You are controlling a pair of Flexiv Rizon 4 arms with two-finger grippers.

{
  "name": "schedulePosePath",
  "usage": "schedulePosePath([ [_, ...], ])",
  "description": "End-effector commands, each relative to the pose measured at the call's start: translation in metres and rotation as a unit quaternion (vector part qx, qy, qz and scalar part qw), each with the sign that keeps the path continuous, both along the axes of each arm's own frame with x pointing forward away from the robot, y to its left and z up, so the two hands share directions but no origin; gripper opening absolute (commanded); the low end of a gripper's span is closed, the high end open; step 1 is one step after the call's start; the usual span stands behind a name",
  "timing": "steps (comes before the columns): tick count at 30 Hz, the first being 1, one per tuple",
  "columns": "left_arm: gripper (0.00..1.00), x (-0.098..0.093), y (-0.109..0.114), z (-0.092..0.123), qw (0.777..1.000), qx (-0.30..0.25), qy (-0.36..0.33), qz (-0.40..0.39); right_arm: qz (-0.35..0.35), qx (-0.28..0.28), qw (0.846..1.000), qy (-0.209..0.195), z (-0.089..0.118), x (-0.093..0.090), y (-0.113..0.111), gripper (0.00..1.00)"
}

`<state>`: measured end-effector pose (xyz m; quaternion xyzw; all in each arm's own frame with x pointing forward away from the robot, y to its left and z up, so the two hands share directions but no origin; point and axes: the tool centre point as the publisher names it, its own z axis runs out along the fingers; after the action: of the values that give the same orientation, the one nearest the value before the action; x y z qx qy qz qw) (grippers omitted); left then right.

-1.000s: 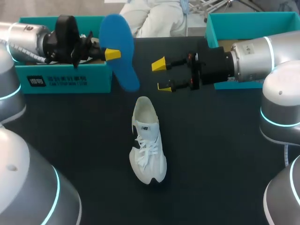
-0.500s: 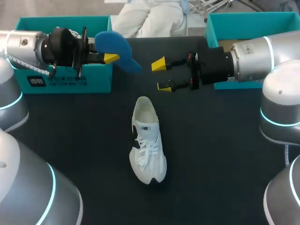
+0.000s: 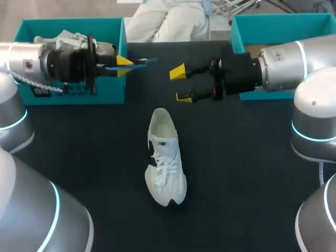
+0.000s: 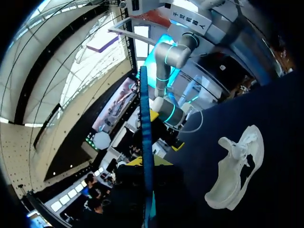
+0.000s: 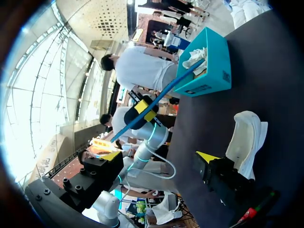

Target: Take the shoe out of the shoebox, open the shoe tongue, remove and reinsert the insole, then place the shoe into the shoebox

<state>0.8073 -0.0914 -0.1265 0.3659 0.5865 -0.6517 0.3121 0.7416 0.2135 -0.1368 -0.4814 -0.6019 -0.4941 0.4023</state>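
A white shoe (image 3: 165, 157) lies on the dark table, toe toward me and heel opening toward the far side. My left gripper (image 3: 125, 65) is shut on the blue insole (image 3: 143, 62), held edge-on in the air beside the left shoebox (image 3: 79, 89). In the left wrist view the insole (image 4: 145, 133) runs as a thin blue strip out from between the fingers, with the shoe (image 4: 236, 167) off to one side. My right gripper (image 3: 180, 84) hangs open and empty just past the heel, facing the insole. The right wrist view shows the insole (image 5: 164, 95) and the shoe (image 5: 247, 137).
The teal left shoebox holds another white shoe (image 3: 59, 38). A second teal box (image 3: 247, 23) stands at the far right behind my right arm. Dark tabletop (image 3: 241, 173) surrounds the shoe on all sides.
My left wrist has rolled, turning the insole from broad face up to edge-on, and drawn it slightly back toward the left shoebox. The right arm and shoe have not moved.
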Motion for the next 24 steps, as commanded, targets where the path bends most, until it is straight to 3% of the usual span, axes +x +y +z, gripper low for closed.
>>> schedulePosePath([
  [1, 0.0, -0.004, 0.001, -0.003, 0.991, 0.001, -0.129, 0.032, -0.002, -0.001, 1.0, 0.0, 0.0, 0.0, 0.002, 1.0],
  [14, 0.0, -0.005, 0.0, -0.007, 0.989, 0.001, -0.145, 0.035, -0.002, -0.001, 1.0, 0.0, 0.0, 0.0, 0.002, 1.0],
  [24, 0.0, -0.003, -0.002, -0.014, 0.962, -0.003, -0.267, 0.058, -0.002, -0.001, 1.0, 0.0, 0.0, 0.0, 0.002, 1.0],
])
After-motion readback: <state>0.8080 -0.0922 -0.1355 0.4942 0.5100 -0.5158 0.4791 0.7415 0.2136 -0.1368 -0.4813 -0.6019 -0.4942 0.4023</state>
